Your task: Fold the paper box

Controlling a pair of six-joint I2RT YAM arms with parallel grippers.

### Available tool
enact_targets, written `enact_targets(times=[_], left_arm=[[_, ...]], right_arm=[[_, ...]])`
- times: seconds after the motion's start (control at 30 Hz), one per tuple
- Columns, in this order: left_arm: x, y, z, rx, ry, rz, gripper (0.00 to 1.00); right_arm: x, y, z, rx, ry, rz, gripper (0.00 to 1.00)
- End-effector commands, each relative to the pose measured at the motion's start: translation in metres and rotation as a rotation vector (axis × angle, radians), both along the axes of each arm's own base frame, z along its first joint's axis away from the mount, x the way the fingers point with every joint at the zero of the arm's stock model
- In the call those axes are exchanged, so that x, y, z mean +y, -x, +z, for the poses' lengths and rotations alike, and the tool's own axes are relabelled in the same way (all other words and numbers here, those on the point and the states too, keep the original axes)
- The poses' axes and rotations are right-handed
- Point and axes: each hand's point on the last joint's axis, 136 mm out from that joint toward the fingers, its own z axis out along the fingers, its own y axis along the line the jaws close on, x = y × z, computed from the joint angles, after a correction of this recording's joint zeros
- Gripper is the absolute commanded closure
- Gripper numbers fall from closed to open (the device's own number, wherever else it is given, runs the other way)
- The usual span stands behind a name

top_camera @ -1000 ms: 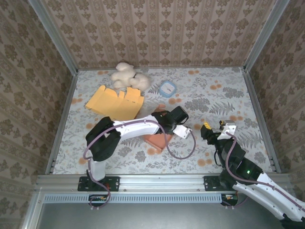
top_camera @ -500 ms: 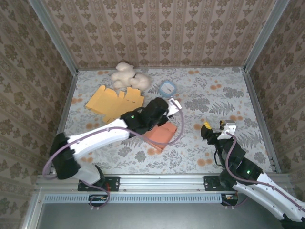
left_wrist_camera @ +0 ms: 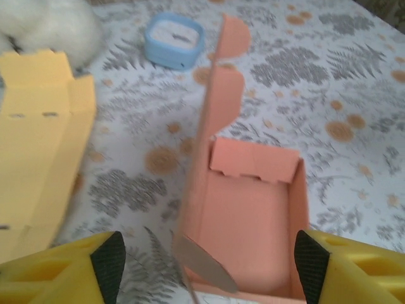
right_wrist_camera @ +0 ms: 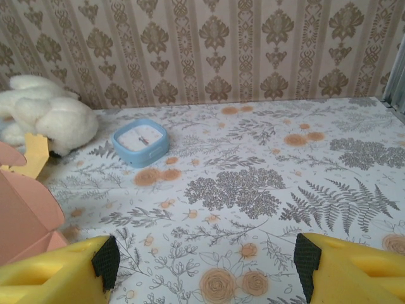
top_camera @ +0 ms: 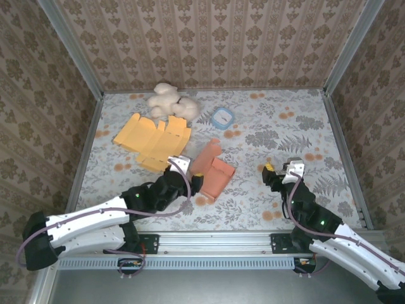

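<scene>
Left gripper [left_wrist_camera: 207, 261] spread wide, gripping nothing; the salmon-pink paper box [top_camera: 215, 174] lies open-topped just ahead of its fingertips, mid-table, one long flap upright; right gripper [right_wrist_camera: 201, 265] wide too, empty, well apart.

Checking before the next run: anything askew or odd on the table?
The pink paper box sits half-folded: its long side flap stands upright, and a loose tab juts inward at the near corner. Nothing spilled.

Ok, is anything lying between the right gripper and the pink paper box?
No, the top view shows bare floral tabletop between the right gripper and the pink paper box.
</scene>
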Motion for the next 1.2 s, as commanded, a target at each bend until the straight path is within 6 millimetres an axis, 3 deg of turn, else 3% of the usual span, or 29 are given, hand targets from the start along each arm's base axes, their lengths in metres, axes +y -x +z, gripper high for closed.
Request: enact_targets(times=[0.0, 0.2, 0.37, 0.53, 0.77, 1.0, 1.17], left_arm=[[-0.01, 0.0, 0.006, -0.011, 0.09, 0.059, 0.26], [-0.002, 0.004, -0.027, -0.031, -0.027, 0.133, 0.27], [0.008, 0.001, -0.042, -0.037, -0.075, 0.173, 0.31], [0.017, -0.002, -0.05, -0.046, -0.079, 0.179, 0.43], [0.013, -0.01, -0.061, -0.032, -0.067, 0.158, 0.57], [0.007, -0.023, -0.058, -0.048, -0.055, 0.134, 0.8], [0.015, -0.034, -0.053, -0.065, 0.001, 0.159, 0.88]], right_arm=[[0.001, -0.002, 0.008, -0.015, -0.012, -0.002, 0.24], [0.007, -0.004, 0.006, -0.001, -0.005, 0.021, 0.24], [0.009, -0.004, 0.006, 0.006, -0.001, 0.032, 0.24], [0.015, -0.005, 0.004, 0.014, 0.002, 0.059, 0.23], [0.052, -0.014, -0.009, 0.091, 0.05, 0.205, 0.23], [0.089, -0.022, -0.011, 0.161, 0.132, 0.37, 0.23], [0.118, -0.029, -0.014, 0.223, 0.268, 0.52, 0.27]])
